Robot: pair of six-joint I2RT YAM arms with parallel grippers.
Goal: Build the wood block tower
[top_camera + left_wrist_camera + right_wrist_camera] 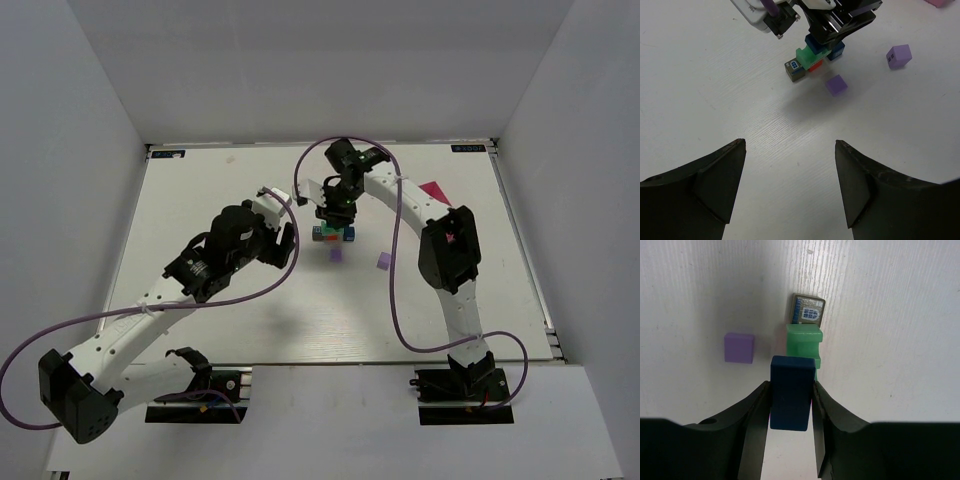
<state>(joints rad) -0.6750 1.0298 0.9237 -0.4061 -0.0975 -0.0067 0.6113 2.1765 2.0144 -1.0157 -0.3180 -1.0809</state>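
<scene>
left gripper (pixel 283 243) idle just left of the stack, jaws spread, holding nothing. wood block tower (pixel 333 233) mid table (pixel 220 180), partly built: low base row incl. windowed block (pixel 808 310), green block (pixel 803 337) up on it. right gripper (pixel 791 386) pinching dark blue block (pixel 790 407) right above the green one, looks not released yet. Left to stack: near purple cube (pixel 836 85) beside the tower, far purple cube (pixel 899 55) further right. pink box (pixel 432 189) not part of it
</scene>
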